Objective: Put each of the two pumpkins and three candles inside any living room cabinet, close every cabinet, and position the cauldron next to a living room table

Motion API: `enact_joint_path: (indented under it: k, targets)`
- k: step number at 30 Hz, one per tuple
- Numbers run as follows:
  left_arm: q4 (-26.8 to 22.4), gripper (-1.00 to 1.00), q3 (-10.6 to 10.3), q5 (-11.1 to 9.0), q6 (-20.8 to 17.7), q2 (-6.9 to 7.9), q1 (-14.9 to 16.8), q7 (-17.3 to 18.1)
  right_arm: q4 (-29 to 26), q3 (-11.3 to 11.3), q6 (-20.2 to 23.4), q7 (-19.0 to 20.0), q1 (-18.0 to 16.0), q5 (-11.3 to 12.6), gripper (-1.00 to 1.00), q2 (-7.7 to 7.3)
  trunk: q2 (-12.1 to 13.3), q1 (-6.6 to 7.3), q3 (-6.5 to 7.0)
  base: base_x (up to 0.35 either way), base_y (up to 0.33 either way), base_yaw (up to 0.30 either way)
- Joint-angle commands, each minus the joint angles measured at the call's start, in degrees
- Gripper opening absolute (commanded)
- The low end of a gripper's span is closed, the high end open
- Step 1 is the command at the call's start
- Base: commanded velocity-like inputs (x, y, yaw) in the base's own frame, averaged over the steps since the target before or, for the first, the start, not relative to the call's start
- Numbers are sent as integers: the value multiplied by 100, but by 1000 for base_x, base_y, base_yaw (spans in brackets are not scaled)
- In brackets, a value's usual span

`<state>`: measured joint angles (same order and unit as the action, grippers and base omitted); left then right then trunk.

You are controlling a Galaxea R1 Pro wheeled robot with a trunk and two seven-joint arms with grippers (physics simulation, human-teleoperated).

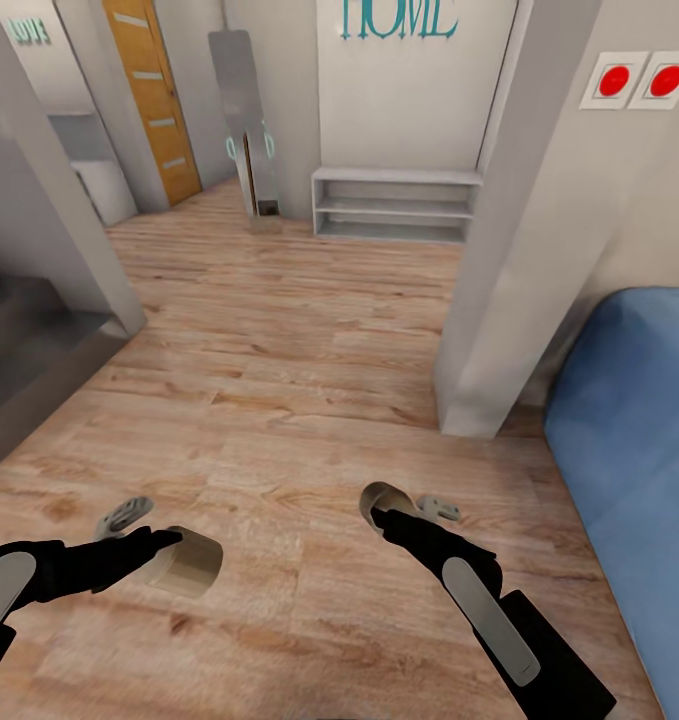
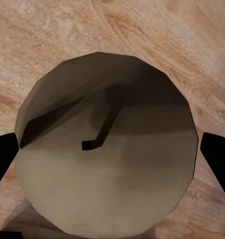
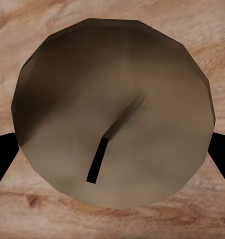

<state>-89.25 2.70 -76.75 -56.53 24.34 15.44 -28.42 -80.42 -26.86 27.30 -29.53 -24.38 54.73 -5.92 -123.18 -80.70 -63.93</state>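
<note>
Both candles (image 2: 107, 149) (image 3: 112, 114) show round beige tops with dark wicks.

- A candle (image 3: 112, 112) sits between the right gripper's (image 3: 112, 149) two dark fingertips (image 3: 3, 157), flat pale top and short black wick facing us.
- Wooden floor (image 3: 23, 219) lies behind it.

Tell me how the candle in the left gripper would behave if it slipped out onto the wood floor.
The candle is a squat cylinder with a flat top, so it would likely settle steadily if it landed on an end. Landing on its curved side, it could roll across the smooth wood floor. It looks rigid, held between the left gripper's fingers without visibly deforming.
</note>
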Motion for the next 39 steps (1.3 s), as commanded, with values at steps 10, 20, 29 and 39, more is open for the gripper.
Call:
enact_joint_path:
  k: [10,20,29,39]
  targets:
    - [-5,-100,3,-59,-16,0,3,-58,-6,-10,2,-53,-5,47,-100,-5,401,221,175,0,0,0]
    - [-5,-100,3,-59,-16,1,3,-58,40,-12,-5,-37,-5,47,-100,-2,802,441,355,0,0,121]
    - [-5,-100,3,-63,-16,-5,3,-58,44,-12,-5,-35,-5,47,-100,-2,1163,638,516,0,0,241]
    - [-5,-100,3,-60,-16,0,3,-58,43,-12,-5,-35,-5,38,-100,81,1564,858,696,0,0,179]
